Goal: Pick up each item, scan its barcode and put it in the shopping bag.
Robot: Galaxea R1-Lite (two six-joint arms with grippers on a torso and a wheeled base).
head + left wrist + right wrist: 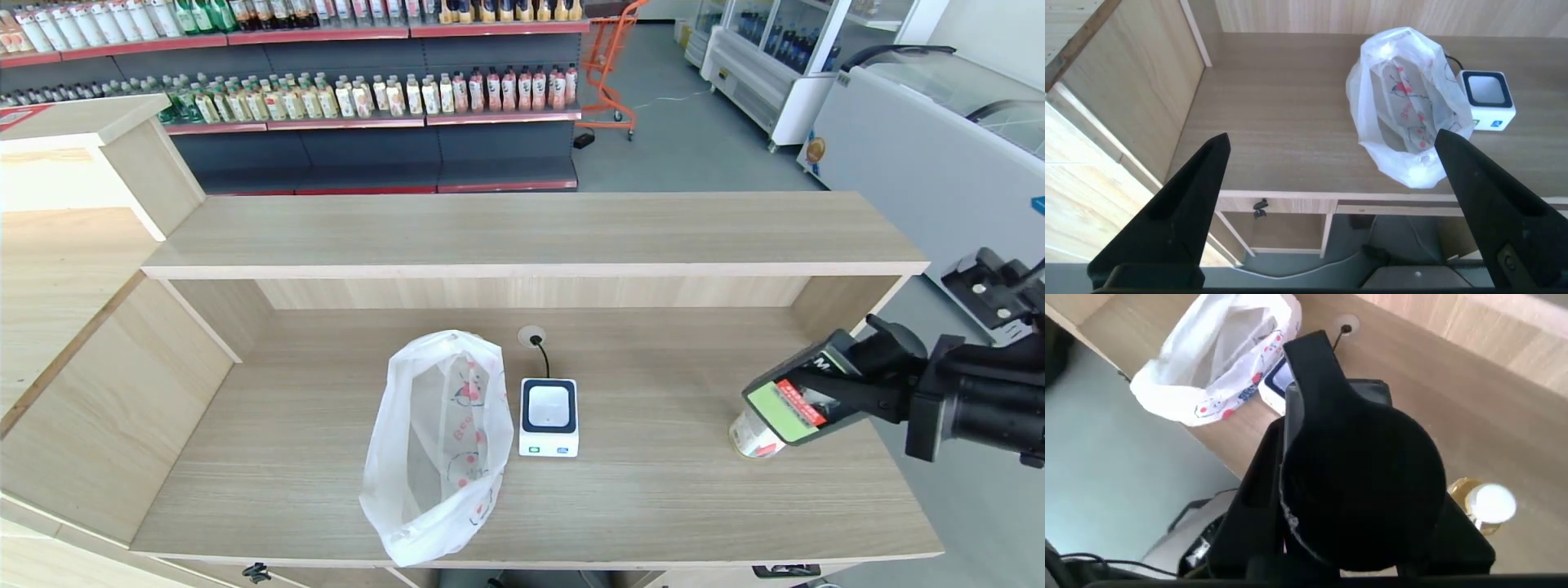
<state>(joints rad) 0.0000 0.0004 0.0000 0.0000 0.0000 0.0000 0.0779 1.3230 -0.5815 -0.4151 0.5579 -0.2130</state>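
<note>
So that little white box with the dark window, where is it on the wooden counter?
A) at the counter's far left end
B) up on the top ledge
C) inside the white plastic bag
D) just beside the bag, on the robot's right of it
D: the small white box-shaped scanner stands on the light wooden counter, close to the right of the white plastic shopping bag and outside it.

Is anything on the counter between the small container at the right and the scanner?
Nothing visible. Bare counter lies between the small container and the scanner. The shopping bag stands just beyond the scanner, on the side away from the container, so it blocks nothing.
</note>
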